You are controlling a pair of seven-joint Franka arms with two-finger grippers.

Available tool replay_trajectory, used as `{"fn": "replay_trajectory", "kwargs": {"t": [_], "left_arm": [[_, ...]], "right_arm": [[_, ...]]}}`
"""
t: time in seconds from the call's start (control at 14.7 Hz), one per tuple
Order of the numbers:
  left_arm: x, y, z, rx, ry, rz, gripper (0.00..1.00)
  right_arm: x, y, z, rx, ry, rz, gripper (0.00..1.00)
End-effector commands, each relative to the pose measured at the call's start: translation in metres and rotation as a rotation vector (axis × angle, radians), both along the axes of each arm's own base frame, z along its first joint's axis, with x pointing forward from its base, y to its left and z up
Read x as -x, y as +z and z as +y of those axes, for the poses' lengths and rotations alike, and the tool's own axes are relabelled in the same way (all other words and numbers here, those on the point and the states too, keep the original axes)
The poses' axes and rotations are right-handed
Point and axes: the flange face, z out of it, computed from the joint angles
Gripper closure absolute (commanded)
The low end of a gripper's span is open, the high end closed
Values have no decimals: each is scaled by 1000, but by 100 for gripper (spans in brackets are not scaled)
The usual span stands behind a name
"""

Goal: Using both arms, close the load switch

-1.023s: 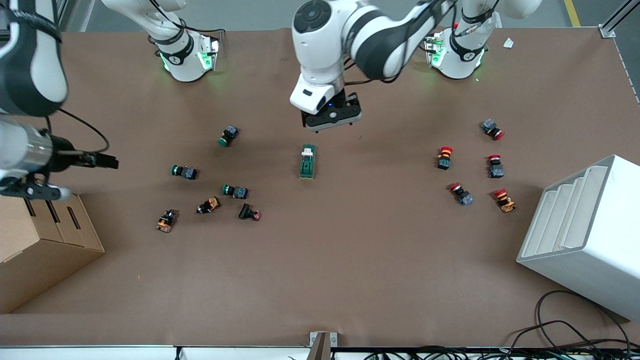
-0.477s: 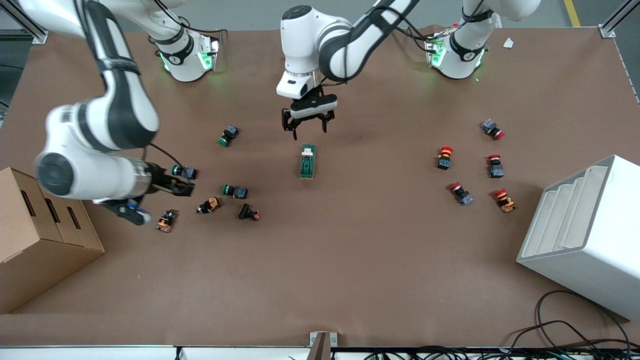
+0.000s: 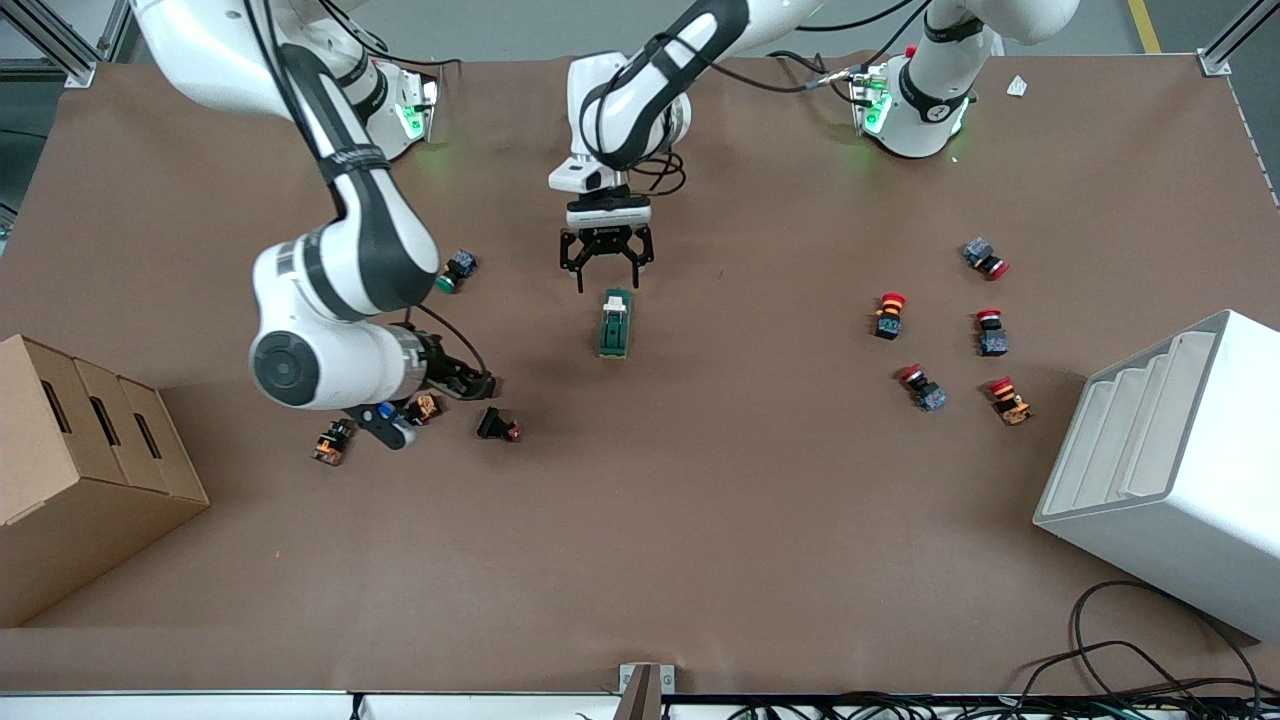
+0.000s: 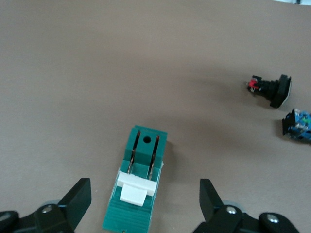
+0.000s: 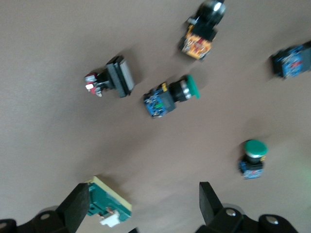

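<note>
The load switch [image 3: 615,322] is a dark-green block with a cream-white lever at its end farther from the front camera, lying mid-table. My left gripper [image 3: 605,271] hangs open just above that lever end. In the left wrist view the switch [image 4: 138,194] lies between the spread fingers [image 4: 77,199] of my left gripper [image 4: 144,194], untouched. My right gripper [image 3: 478,385] is well above the cluster of push buttons, toward the right arm's end from the switch. In the right wrist view my right gripper [image 5: 143,213] is open and empty, with the switch [image 5: 108,208] close by one finger.
Green, orange and black push buttons [image 3: 497,425] lie under and around my right gripper, and one green button [image 3: 455,272] sits farther back. Red push buttons [image 3: 889,315] lie toward the left arm's end. A cardboard box [image 3: 90,470] and a white rack [image 3: 1170,470] stand at the table's two ends.
My right arm has swung in from the table's end to over the push-button cluster. My left gripper has turned, come down and come close over the switch's lever end.
</note>
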Motion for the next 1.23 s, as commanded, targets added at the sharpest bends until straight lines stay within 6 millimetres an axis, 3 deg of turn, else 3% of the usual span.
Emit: {"fn": "replay_trajectory", "kwargs": {"t": [0.0, 0.27, 0.48, 0.68, 1.16], "left_arm": [[17, -32, 1, -67, -5, -101, 1], [25, -52, -1, -66, -14, -134, 1], [33, -88, 4, -46, -110, -206, 1], [33, -93, 6, -65, -131, -223, 1], [35, -104, 9, -140, -171, -230, 1]], "right_arm": [[20, -25, 39, -20, -52, 37, 0], [55, -65, 93, -53, -38, 46, 0], [78, -82, 118, -79, -48, 28, 0], [105, -96, 143, -62, -80, 30, 0], [144, -120, 191, -18, -103, 9, 0]]}}
